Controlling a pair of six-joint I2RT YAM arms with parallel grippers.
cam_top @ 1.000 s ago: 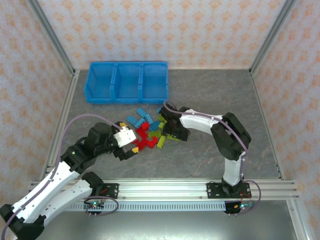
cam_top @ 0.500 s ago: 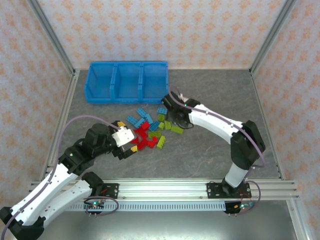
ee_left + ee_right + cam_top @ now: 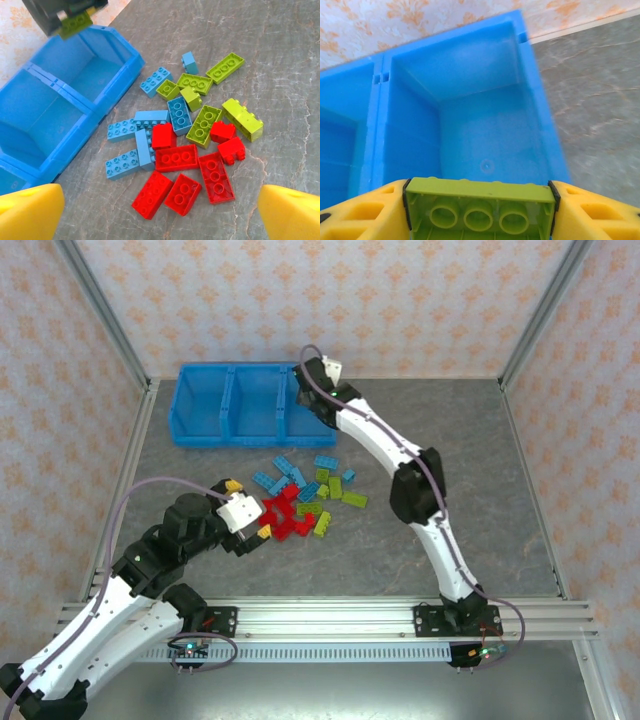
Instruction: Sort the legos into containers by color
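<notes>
From above, the right arm has left the pile it was bent over a second ago and now stretches far forward. The right gripper (image 3: 303,388) hangs above the right-hand compartment (image 3: 312,428) of the containers (image 3: 230,400), three glossy blue plastic bins joined in a row. The left gripper (image 3: 253,510) has barely shifted and sits just beside the legos (image 3: 305,502), which lie scattered on the grey, marble-veined table (image 3: 460,460).

The left wrist camera shows its yellow pads (image 3: 30,212) spread wide apart with nothing between them. Ahead lie studded bricks in red, light blue and lime, some touching, some overlapping. At the top left, dark jaws hold a lime brick (image 3: 75,22) over the bin's rim.

In the right wrist view, ribbed yellow fingers (image 3: 355,217) clamp that brick by its short ends (hollow underside with three round tubes facing the camera). The smooth-walled compartment is directly below.
</notes>
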